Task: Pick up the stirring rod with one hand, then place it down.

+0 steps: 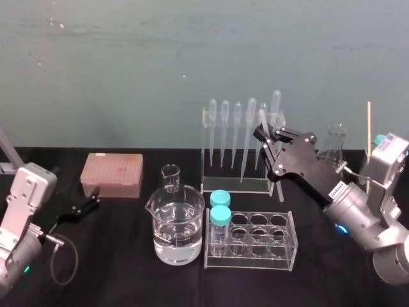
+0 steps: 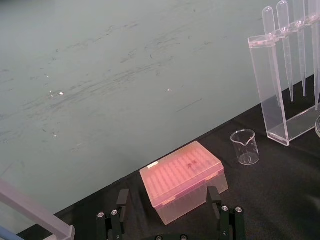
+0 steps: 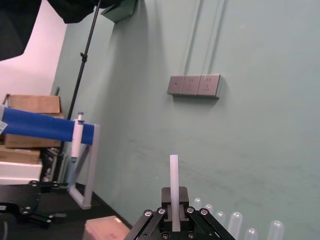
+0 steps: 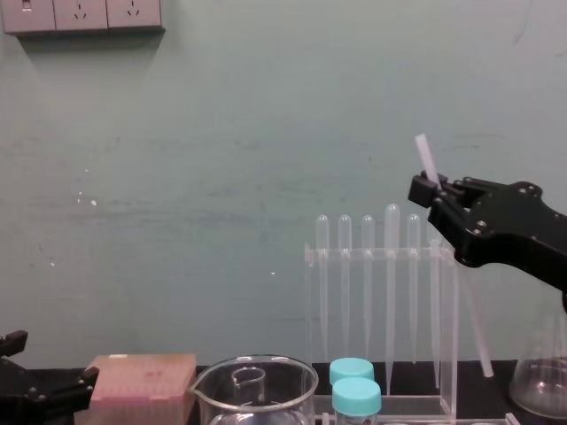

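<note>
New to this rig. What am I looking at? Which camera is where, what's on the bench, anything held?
A two-armed robot; each arm ends in a black pincer. Cameras: head looking down, chest looking across the table, one on each wrist. On the black table: a pink box, a small beaker, a large beaker of clear liquid, a pipette rack, a tube rack with two teal-capped vials, a flask. The right pincer is shut on the stirring rod, a thin white stick held tilted by the pipette rack. The left pincer is open, parked at the robot's left near the pink box.
</note>
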Tool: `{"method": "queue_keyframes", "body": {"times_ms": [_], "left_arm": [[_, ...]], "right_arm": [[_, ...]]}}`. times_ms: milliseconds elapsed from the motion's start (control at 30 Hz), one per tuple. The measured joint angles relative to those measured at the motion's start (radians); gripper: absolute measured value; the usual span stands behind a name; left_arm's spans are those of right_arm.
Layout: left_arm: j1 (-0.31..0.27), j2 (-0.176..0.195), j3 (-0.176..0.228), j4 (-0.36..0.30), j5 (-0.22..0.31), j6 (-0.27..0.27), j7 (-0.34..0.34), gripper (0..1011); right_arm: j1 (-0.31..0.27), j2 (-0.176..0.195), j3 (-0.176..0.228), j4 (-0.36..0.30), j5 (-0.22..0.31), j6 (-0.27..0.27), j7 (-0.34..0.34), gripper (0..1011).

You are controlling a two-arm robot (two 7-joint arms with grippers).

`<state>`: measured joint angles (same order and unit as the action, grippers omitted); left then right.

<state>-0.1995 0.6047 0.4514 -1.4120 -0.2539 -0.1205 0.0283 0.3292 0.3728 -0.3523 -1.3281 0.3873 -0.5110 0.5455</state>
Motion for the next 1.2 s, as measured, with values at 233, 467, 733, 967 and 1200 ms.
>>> {"method": "queue_keyframes", "body": {"times_ms": [233,467,733,967,1200], "left_arm": [[0.0,0.0,0.0,0.0,0.0,0.0,0.0,1000],[0.0,0.0,0.0,0.0,0.0,0.0,0.0,1000],[0.0,0.0,0.0,0.0,0.0,0.0,0.0,1000],[0.0,0.0,0.0,0.0,0.0,0.0,0.0,1000],[0.0,0.0,0.0,0.0,0.0,0.0,0.0,1000]], "right_arm": [[-0.023,-0.006,0.023,0.024,-0.028,-0.068,0.0,72],[-0.041,-0.015,0.045,0.047,0.025,-0.053,0.035,72],[-0.047,-0.019,0.058,0.053,0.043,-0.049,0.045,72],[-0.046,-0.019,0.055,0.053,0.04,-0.049,0.044,72],[-0.046,-0.018,0.054,0.052,0.037,-0.049,0.043,72]]}}
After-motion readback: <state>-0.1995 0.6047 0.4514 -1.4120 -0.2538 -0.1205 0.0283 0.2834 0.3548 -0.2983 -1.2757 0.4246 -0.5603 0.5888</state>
